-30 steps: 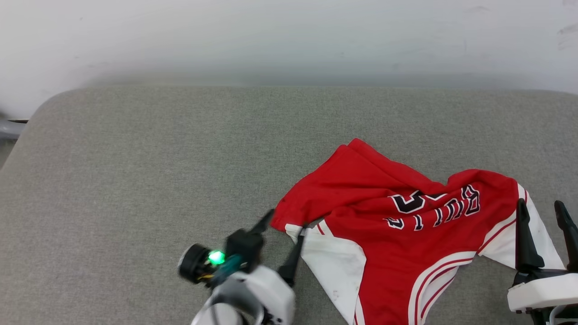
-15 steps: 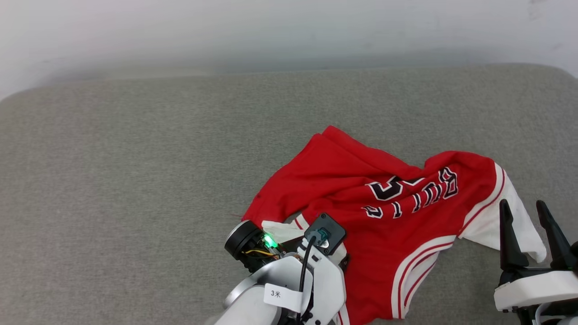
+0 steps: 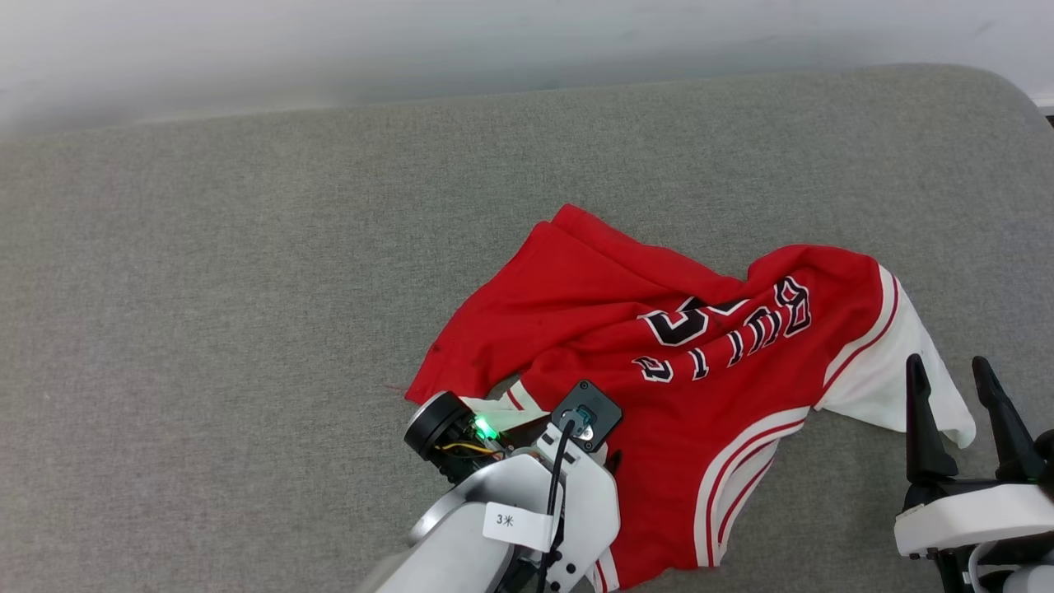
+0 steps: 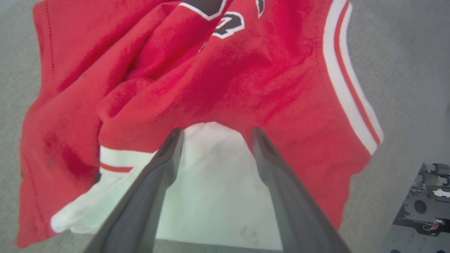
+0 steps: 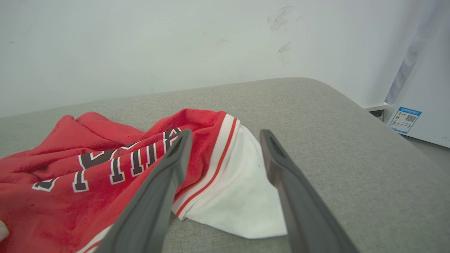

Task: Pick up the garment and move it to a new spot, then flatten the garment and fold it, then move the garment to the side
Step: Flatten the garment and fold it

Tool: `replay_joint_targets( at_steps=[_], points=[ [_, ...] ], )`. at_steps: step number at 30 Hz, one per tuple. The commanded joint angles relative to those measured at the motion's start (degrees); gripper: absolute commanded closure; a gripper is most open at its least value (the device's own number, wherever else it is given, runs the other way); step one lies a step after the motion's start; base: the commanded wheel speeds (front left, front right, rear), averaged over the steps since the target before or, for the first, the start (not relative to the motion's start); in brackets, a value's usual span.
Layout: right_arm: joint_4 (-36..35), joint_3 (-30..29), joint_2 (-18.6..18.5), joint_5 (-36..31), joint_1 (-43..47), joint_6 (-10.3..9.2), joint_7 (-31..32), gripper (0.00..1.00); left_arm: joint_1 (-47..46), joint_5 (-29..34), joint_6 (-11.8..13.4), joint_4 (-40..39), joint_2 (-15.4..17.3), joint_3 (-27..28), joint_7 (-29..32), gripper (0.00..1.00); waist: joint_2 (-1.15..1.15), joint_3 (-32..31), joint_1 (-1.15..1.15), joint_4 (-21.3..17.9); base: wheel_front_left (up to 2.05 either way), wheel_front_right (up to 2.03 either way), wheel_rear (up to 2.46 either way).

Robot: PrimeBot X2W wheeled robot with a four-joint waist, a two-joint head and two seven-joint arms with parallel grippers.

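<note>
Left gripper (image 4: pixel 214 131) spread astride white sleeve (image 4: pixel 211 182) of shirt (image 4: pixel 246 77), centre frame; right gripper (image 3: pixel 947 362) spread, lower right. Best: press down, pinch deep.

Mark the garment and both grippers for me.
garment (image 3: pixel 593 288): head view, red body fabric.
left gripper (image 4: pixel 217 130): left wrist view, midway between fingertips.
right gripper (image 5: pixel 225 132): right wrist view, midway between fingertips.

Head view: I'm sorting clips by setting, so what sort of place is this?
Probably an indoor test room, not certain: a broad grey fabric-covered surface against a scuffed white wall, a red jersey crumpled on it, and a white unit with a blue label beside it.
</note>
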Motion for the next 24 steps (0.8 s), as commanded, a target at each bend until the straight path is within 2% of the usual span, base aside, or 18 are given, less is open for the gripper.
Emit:
replay_joint_targets(
  at_steps=[1,6,7,17,24],
  points=[
    [0.2,0.0,0.2,0.3,-0.8,-0.04,-0.3,0.0,-1.1,0.2,0.4,0.6,-0.1,-0.1,-0.6,0.0,0.0,0.3,0.0,-0.1,0.0,0.0,0.0],
    [0.8,0.0,0.1,0.4,-1.3,-0.04,-0.6,0.0,-2.2,0.6,0.5,3.0,-0.2,-0.6,-1.5,0.0,0.0,1.1,0.0,-0.3,0.0,0.0,0.0],
    [1.2,-0.1,0.0,0.4,-1.6,-0.04,-0.8,0.0,-2.4,-0.3,0.1,3.9,-0.4,-1.0,-1.8,1.0,0.0,1.3,0.0,-0.2,0.0,0.0,0.0],
    [2.9,-1.0,-0.4,-0.2,-0.8,-0.04,-0.9,0.0,-1.8,-1.8,0.6,2.8,-0.6,-1.4,-5.4,1.0,0.0,-0.6,0.0,2.9,0.0,0.0,0.0],
    [4.0,-2.2,-0.8,-0.7,0.9,-0.04,-0.5,0.0,1.2,-4.0,3.5,-2.3,0.1,1.5,-9.6,1.0,0.0,-3.8,0.0,8.4,0.0,0.0,0.0]
  ],
)
